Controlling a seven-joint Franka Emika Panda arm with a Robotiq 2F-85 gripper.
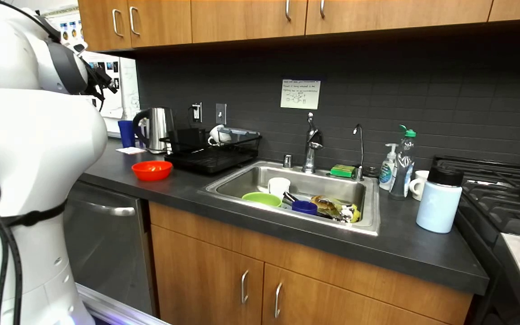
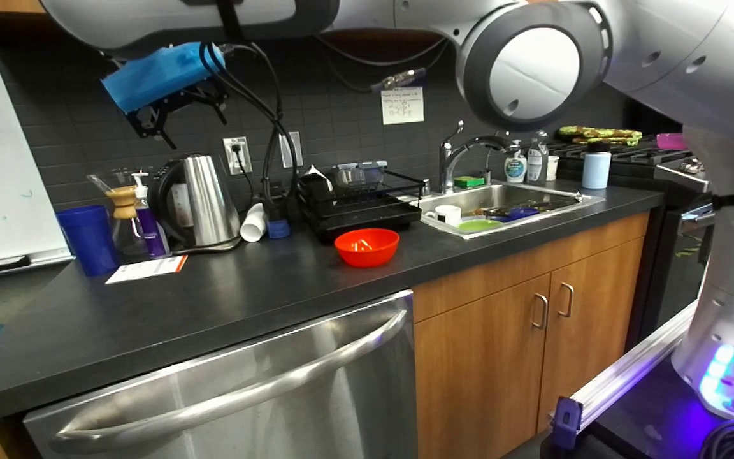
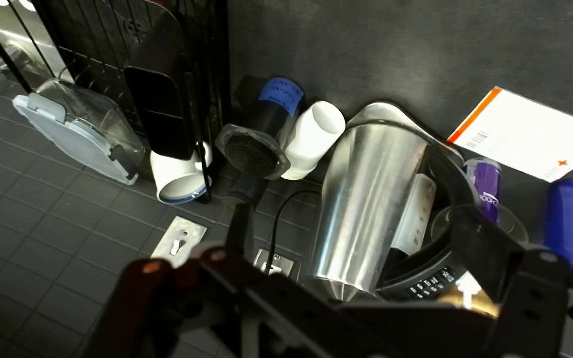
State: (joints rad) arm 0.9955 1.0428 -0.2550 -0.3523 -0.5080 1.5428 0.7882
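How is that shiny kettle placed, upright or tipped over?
Upright: in both exterior views the kettle stands base-down on the counter.

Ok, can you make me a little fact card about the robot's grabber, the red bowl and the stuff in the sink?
Gripper: open, holding nothing, up in the air
Nearest thing: silver kettle
Red bowl: on the counter, near the black dish rack
In the sink: white mug, green dish, blue dish, more
By the stove: light-blue bottle

kettle (image 2: 209, 201) | silver steel, black-handled | upright | toward back of dark counter (image 2: 265, 293)
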